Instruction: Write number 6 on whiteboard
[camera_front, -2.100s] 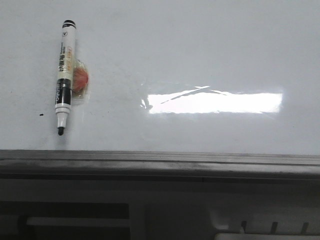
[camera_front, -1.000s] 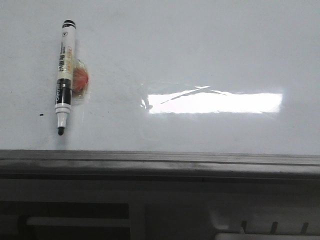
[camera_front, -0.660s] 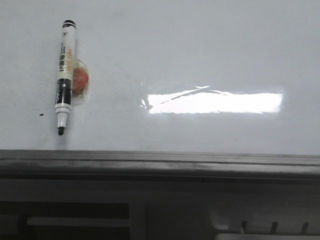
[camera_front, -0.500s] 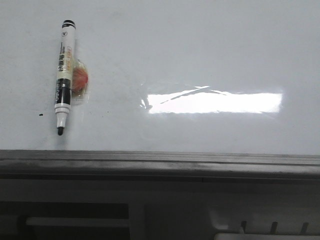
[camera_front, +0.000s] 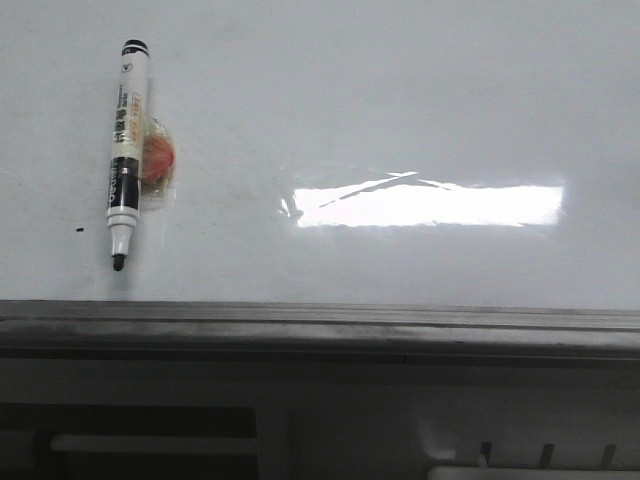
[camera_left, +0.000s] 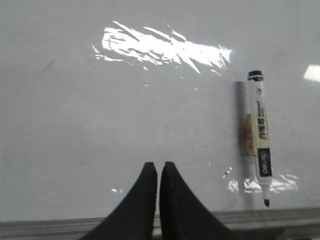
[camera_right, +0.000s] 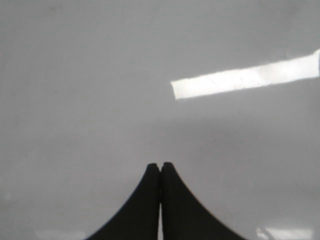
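Observation:
The whiteboard (camera_front: 400, 100) fills the front view, glossy white, with a grey frame edge along the near side. No number 6 shows on it. An uncapped black-and-white marker (camera_front: 123, 150) lies on the board at the left, tip toward the frame; it also shows in the left wrist view (camera_left: 259, 150). My left gripper (camera_left: 156, 165) is shut and empty, above the board near the frame, to the side of the marker. My right gripper (camera_right: 160, 165) is shut and empty above bare board. Neither gripper shows in the front view.
An orange-red blob under clear tape (camera_front: 158, 160) sits beside the marker's middle. A tiny black dot (camera_front: 79, 230) lies left of the marker's tip. A bright rectangular light reflection (camera_front: 430, 205) lies on the board's middle right. The grey frame edge (camera_front: 320, 325) runs along the near side.
The marker sits very slightly higher and to the left in the front view than before. Nothing else differs.

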